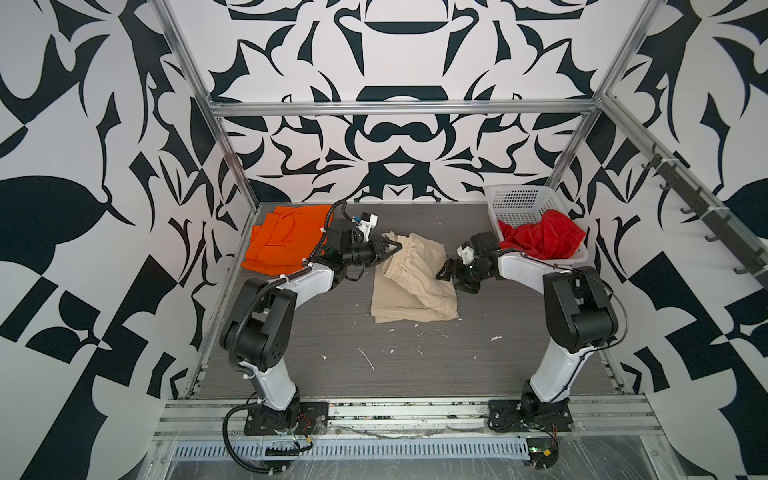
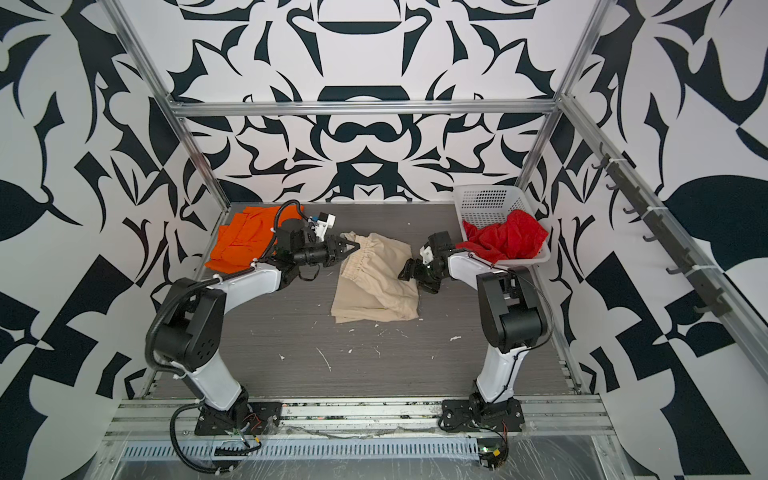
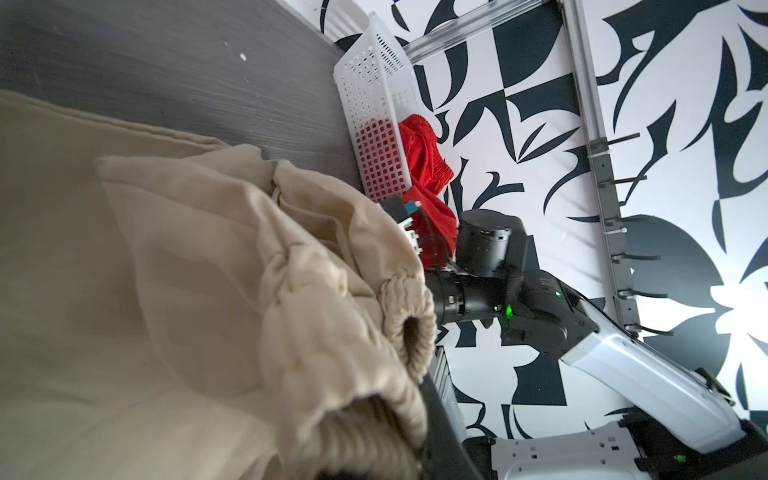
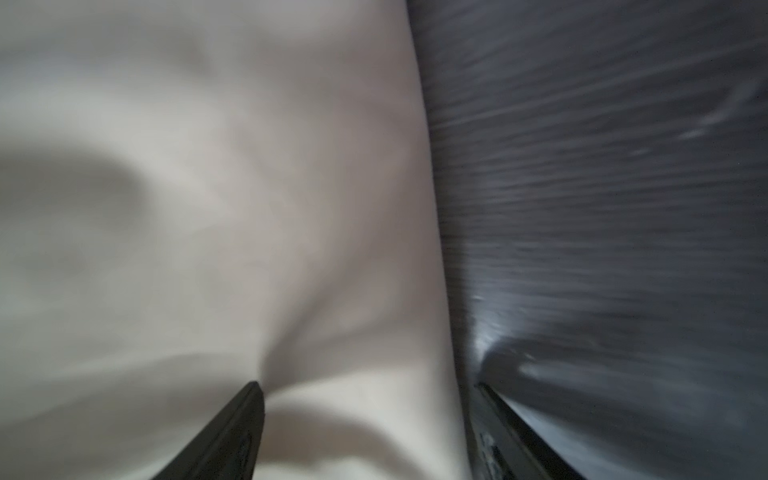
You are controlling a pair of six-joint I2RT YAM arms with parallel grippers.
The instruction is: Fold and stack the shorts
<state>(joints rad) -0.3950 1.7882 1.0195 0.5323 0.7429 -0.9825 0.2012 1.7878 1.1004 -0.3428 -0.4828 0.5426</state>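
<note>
grey tabletop (image 1: pixel 332 353): beige shorts (image 1: pixel 415 291) at centre

i see my left gripper (image 1: pixel 395 247) clenched on their far-left waistband corner; my right gripper (image 1: pixel 455 277) stands spread astride their right edge. orange shorts (image 1: pixel 282 241) lie far left, red shorts (image 1: pixel 544 239) crumpled in the white basket (image 1: pixel 519 199) far right.

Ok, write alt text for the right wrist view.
The right end effector stands open astride the edge of the beige shorts, one finger against the cloth, the other over the grey table. The picture is blurred.
</note>
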